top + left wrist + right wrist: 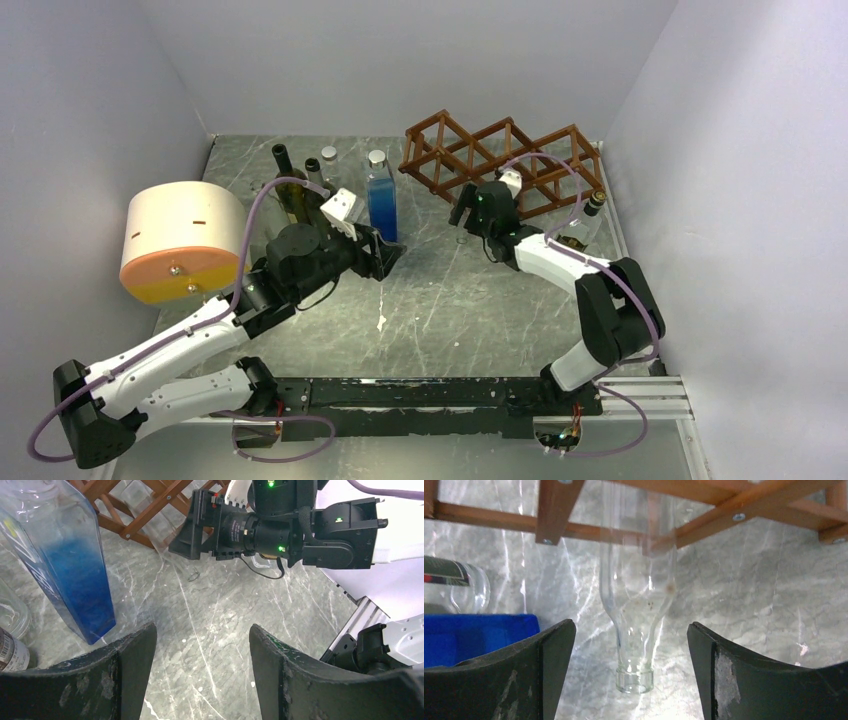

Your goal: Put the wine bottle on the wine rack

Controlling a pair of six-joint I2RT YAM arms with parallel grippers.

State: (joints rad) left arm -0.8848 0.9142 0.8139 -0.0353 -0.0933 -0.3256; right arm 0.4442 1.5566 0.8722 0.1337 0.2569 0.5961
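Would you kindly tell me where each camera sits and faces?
Top: overhead behind the robot, looking down on the table; both arms show.
Left wrist: looks past the blue bottle at the right end effector; left end effector below.
Right wrist: faces the clear bottle in the rack; own end effector below.
Shared: both wrists see the rack.

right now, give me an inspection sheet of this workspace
surface: grey marbled tabletop, white specks
job's things: wine rack back right; clear bottle behind its slats, neck sticking out
clutter: blue-liquid bottle, dark bottles, orange-and-cream tub at left, capped bottle by rack's right end
grippers: left fingers open, empty; right fingers open, either side of the neck, not touching
cables: purple cables looped along both arms
surroundings: plain walls
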